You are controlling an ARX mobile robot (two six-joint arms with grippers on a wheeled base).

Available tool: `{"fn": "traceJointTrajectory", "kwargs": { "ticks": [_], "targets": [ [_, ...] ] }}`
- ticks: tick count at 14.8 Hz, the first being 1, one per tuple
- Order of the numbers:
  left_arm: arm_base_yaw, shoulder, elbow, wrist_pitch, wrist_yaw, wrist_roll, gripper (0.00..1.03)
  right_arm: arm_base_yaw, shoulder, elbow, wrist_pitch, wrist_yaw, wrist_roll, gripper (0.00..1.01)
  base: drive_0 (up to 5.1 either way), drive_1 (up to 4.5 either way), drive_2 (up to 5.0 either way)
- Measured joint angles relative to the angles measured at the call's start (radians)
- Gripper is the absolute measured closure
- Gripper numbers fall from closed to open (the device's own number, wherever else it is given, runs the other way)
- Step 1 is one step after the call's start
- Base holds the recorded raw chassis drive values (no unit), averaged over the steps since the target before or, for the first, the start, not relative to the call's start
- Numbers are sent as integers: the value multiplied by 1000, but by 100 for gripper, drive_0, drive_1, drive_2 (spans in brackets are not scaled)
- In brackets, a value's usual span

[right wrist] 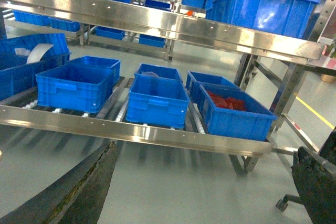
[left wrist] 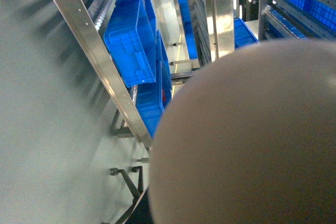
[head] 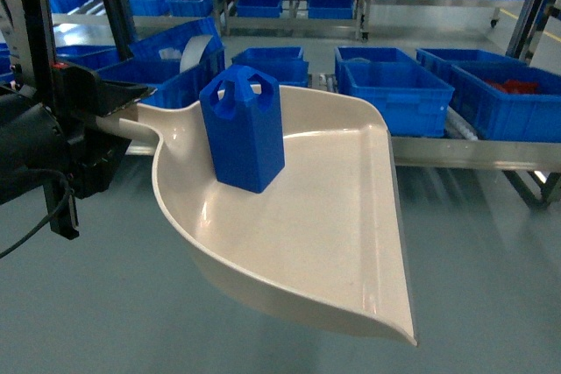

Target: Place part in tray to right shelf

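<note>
The beige tray (head: 307,243) hangs in the air in the middle of the head view, its flat lip pointing to the lower right. The bright-blue part (head: 243,129) stands upright inside it near the handle end. My left gripper (head: 110,116) is shut on the tray's stub handle at the left. The tray's rounded back (left wrist: 247,140) fills the lower right of the left wrist view and hides the jaws. The right shelf (head: 456,151), a steel roller rack, runs behind the tray. My right gripper (right wrist: 199,192) is open and holds nothing, facing the shelf's front rail (right wrist: 157,135).
Several blue crates (head: 394,85) sit on the shelf's rollers; one at the right (right wrist: 233,108) holds red pieces. An upper steel rail (right wrist: 157,19) carries more crates. Grey floor lies between me and the rack, with a rack leg (right wrist: 247,161) at the right.
</note>
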Motion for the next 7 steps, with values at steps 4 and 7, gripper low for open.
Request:
{"fn": "traceJointTrajectory", "kwargs": {
  "ticks": [4,7],
  "targets": [
    [0,0,0,2,0,0,86,0,0,0,0,0,0,3,0,0,0],
    [0,0,0,0,0,0,86,0,0,0,1,0,0,3,0,0,0]
  ]
}}
